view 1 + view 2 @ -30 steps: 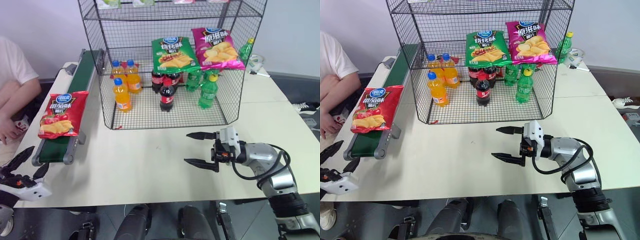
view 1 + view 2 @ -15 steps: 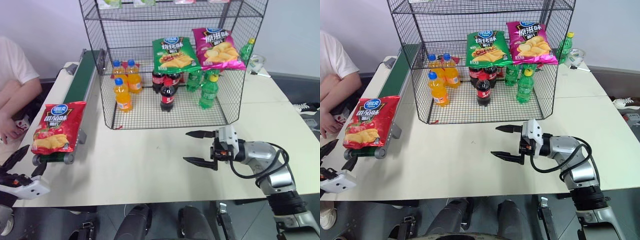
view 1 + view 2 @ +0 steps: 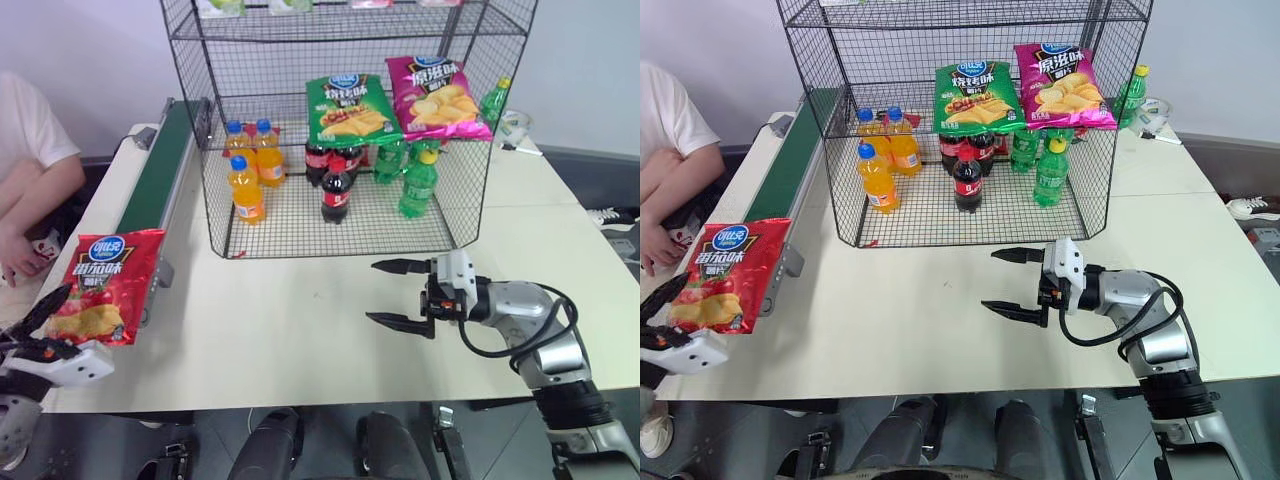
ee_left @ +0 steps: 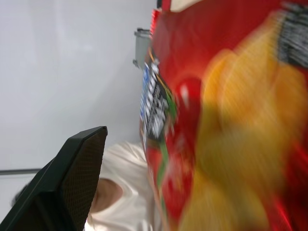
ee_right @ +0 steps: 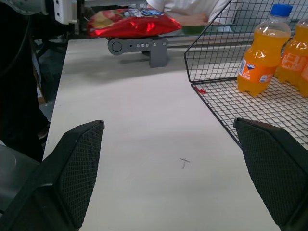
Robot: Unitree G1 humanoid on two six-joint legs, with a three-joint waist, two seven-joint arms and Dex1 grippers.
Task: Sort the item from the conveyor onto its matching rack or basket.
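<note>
- A cream tabletop stood before a pale wall.
- The glossy red chip bag overhung the dark green conveyor belt's end at eight o'clock.
- The left gripper, jaws wide, held nothing.
- The right gripper gaped empty.

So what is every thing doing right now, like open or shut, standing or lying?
red chip bag: hanging over the near end of the conveyor, between the open fingers, not gripped.
left pincer: open.
right pincer: open, empty, above the table.
green chip bag: lying on a rack tier.
pink chip bag: lying beside it.
bottles: upright, capped.
</note>
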